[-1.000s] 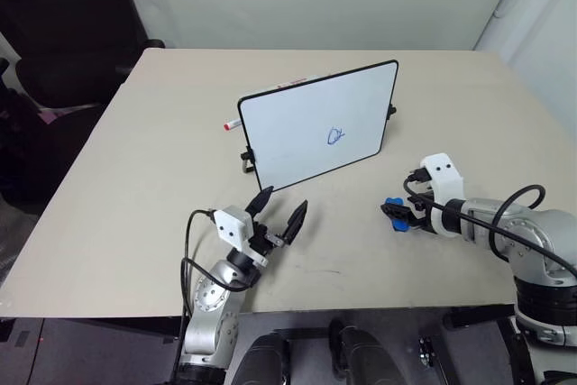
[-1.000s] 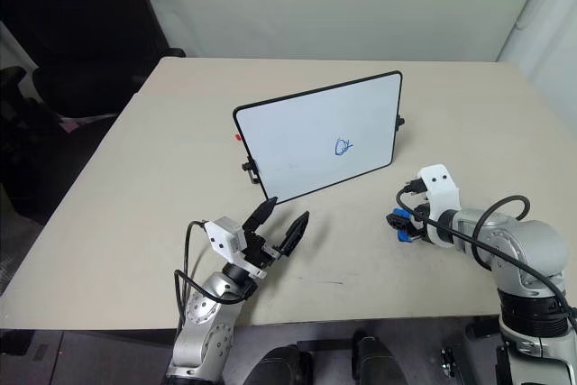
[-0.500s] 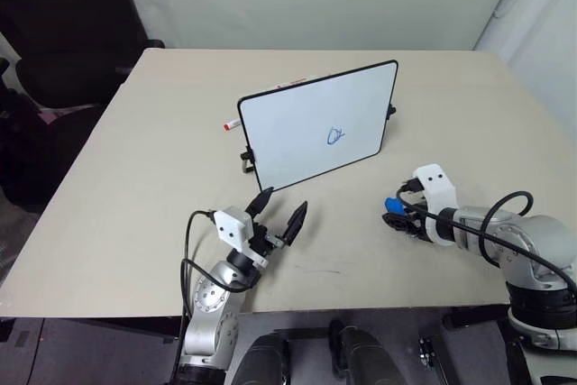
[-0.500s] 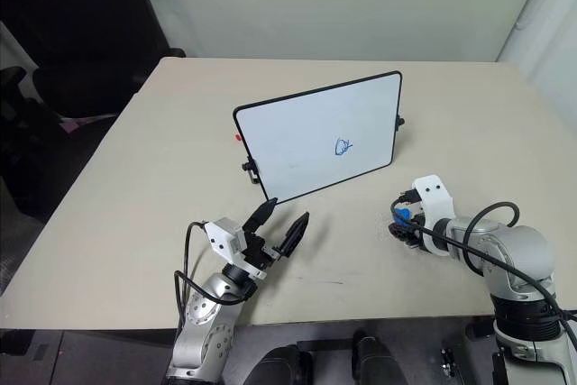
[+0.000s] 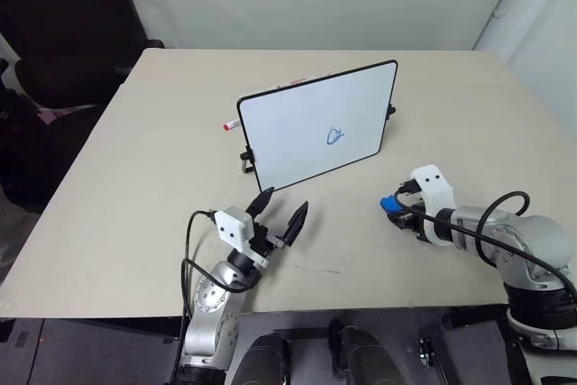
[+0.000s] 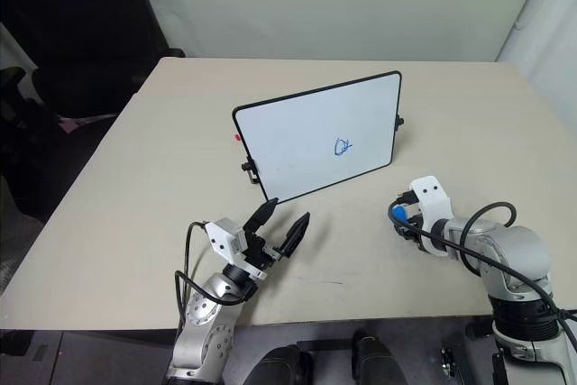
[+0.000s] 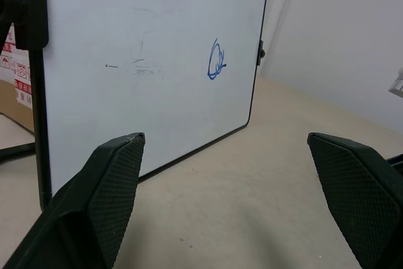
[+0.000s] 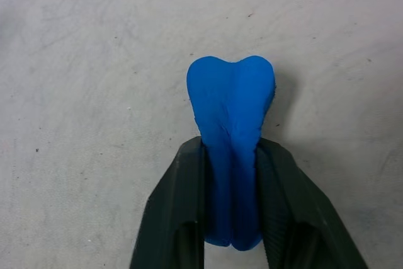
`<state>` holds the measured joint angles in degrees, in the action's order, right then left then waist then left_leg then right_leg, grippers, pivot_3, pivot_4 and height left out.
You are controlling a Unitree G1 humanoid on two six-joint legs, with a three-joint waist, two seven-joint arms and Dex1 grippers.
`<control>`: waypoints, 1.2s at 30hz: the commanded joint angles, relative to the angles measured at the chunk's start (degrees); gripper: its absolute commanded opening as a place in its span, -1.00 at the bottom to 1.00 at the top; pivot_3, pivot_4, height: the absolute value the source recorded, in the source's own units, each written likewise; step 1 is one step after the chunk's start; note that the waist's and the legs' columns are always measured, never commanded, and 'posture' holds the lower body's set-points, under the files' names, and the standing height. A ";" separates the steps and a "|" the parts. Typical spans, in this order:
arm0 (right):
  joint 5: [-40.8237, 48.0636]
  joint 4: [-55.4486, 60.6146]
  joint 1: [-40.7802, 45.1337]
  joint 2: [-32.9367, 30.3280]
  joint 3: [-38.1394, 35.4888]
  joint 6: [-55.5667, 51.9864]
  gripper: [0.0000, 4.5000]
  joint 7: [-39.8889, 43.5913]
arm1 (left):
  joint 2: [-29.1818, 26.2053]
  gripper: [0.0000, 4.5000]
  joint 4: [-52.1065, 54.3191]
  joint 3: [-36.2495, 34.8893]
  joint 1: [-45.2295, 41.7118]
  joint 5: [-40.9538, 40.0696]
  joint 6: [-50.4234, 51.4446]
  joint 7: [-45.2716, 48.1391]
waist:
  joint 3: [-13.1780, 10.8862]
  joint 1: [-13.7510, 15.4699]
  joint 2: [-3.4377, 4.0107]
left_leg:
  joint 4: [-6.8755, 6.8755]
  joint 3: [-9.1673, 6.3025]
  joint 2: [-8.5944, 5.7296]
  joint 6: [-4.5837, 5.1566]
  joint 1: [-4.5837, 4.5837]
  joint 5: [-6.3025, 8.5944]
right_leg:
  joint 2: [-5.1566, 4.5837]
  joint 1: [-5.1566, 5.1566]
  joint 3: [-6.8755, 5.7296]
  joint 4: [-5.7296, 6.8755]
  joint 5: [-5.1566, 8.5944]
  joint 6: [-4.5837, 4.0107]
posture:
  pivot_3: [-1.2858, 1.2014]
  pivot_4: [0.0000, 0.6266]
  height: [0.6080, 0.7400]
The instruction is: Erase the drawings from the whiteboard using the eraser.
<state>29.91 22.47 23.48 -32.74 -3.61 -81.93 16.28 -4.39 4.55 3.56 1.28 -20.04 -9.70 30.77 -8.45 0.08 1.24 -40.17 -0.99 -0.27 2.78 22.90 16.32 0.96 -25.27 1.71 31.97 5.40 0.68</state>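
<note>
The whiteboard [image 5: 317, 125] stands tilted on small black feet in the middle of the table, with a small blue drawing [image 5: 335, 136] on its right half; the left wrist view shows the same drawing [image 7: 216, 68]. My right gripper [image 8: 230, 181] is shut on the blue eraser [image 8: 232, 118], which is squeezed between its two black fingers just above the tabletop. From the head camera the eraser [image 5: 390, 204] sits at the right gripper's tip, to the right of and nearer than the board. My left gripper [image 5: 279, 212] stands open in front of the board, holding nothing.
A red-capped white marker [image 5: 232, 123] lies behind the board's left edge. The beige table [image 5: 135, 160] has free room on all sides of the board. A dark chair [image 5: 63, 15] stands beyond the table's far left corner.
The right gripper's fingers have closed on the blue eraser, and the hand has dipped slightly toward the table. The left arm and the whiteboard have not moved.
</note>
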 commanded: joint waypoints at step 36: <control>-11.74 -26.47 17.13 28.90 -2.64 42.95 -0.80 -10.54 | -3.63 1.00 7.49 -3.49 1.62 -3.10 3.01 -0.71 | 0.00 -0.45 0.00 | -0.03 0.13 0.05 0.00 0.12 -0.11 | -0.05 -0.35 -0.06 0.09 -0.41 -0.68 | 0.03 -0.52 1.00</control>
<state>18.69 -4.31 38.83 -4.10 -4.23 -41.09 7.61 -8.06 9.17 0.36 2.75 -22.49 -6.56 30.43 -8.46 -0.37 1.25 -40.20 -0.86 -0.22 2.80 23.02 16.15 0.91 -25.62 1.65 32.06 5.01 0.03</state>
